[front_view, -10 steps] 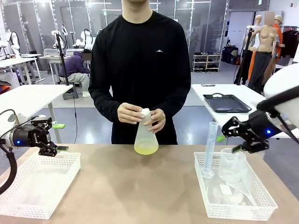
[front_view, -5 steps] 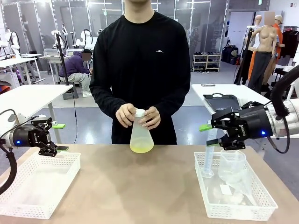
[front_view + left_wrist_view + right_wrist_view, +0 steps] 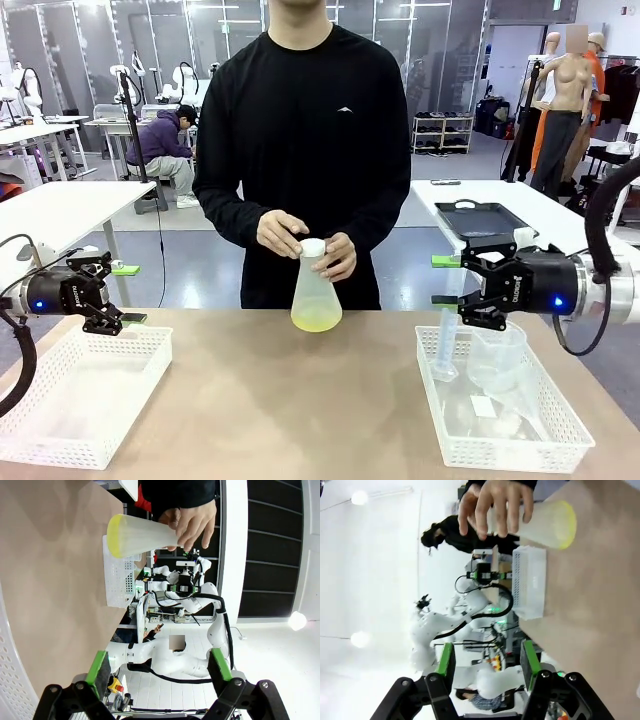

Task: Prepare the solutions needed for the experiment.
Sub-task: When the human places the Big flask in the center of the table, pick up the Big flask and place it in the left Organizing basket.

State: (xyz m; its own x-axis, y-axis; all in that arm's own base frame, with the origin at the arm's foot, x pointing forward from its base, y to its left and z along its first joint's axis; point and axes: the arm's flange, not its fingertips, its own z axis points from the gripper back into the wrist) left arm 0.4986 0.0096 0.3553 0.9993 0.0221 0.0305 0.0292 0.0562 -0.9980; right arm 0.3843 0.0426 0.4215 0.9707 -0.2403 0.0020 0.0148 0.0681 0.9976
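At the far edge of the table [image 3: 290, 410], midway along it, a person's hands [image 3: 282, 233] hold a translucent plastic flask [image 3: 316, 295] by its neck, with the solutions [image 3: 316, 321] a shallow yellow-green layer in its base. It should be light, bottom-weighted, smooth and slightly squashy, so the narrow neck looks the safest hold, kept upright. Over the left basket's [image 3: 60, 455] far edge the left gripper [image 3: 125, 294] hangs wide open and empty; over the right basket's [image 3: 500, 462] far-left corner the right gripper [image 3: 447, 280] stands partly open, also empty.
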